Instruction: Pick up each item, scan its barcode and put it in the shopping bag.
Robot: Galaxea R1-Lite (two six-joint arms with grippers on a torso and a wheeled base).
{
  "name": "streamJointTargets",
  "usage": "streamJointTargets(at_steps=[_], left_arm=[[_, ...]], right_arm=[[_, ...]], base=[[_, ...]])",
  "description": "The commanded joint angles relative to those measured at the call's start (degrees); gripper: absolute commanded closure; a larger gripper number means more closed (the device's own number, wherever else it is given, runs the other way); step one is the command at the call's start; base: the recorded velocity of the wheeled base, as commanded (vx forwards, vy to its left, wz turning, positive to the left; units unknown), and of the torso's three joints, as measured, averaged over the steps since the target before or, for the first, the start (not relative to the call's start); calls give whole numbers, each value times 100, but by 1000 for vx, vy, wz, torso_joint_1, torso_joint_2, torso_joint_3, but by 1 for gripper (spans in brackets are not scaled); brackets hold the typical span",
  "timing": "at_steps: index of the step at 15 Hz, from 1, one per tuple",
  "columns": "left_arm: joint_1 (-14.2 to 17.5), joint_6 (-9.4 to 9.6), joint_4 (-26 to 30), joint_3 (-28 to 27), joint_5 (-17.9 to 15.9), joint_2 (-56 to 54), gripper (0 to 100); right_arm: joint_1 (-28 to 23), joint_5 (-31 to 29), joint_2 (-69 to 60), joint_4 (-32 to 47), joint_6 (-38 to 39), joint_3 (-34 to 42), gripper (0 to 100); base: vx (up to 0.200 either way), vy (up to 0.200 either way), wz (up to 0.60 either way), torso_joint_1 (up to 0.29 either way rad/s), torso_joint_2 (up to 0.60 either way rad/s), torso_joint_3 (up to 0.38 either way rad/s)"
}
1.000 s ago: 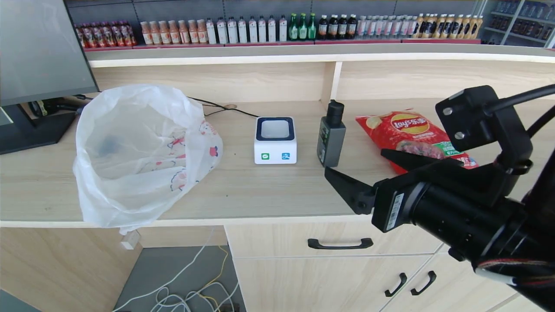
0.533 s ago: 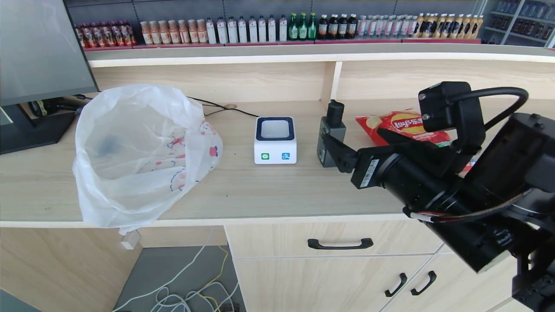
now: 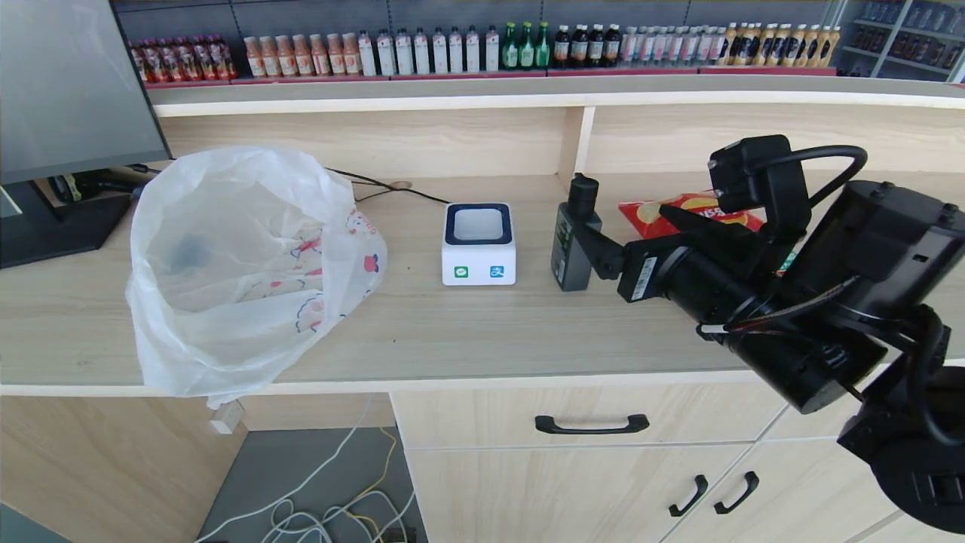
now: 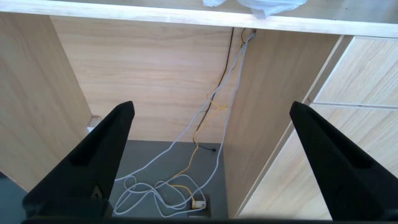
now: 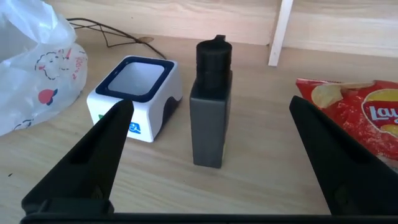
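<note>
Right gripper (image 3: 624, 220) wide open at centre-right, near the upright dark bottle (image 3: 569, 253) on the worktop (image 3: 452, 332) between scanner (image 3: 479, 243) and chips (image 3: 641, 213), bag (image 3: 241, 264) at left; left gripper (image 4: 211, 109) wide open too.

matt wood counter (image 3: 452, 339); thin translucent plastic bag (image 3: 226, 249); glossy chip packet (image 5: 364, 106); matt dark bottle (image 5: 210, 124).
</note>
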Motion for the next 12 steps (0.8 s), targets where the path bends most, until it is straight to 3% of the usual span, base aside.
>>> streamJointTargets(at_steps=[1,8,12], left_arm=[[0,2,-1,0,1,0,0],[0,2,-1,0,1,0,0],[0,2,-1,0,1,0,0]], right_arm=[[-19,1,117,-98,-19,39,0],[-291,475,680,-511,-168,-251,0],[-309,475,1180,-599,-177,-858,0]], base=[[0,0,0,0,0,0],[0,0,0,0,0,0],[0,0,0,0,0,0]])
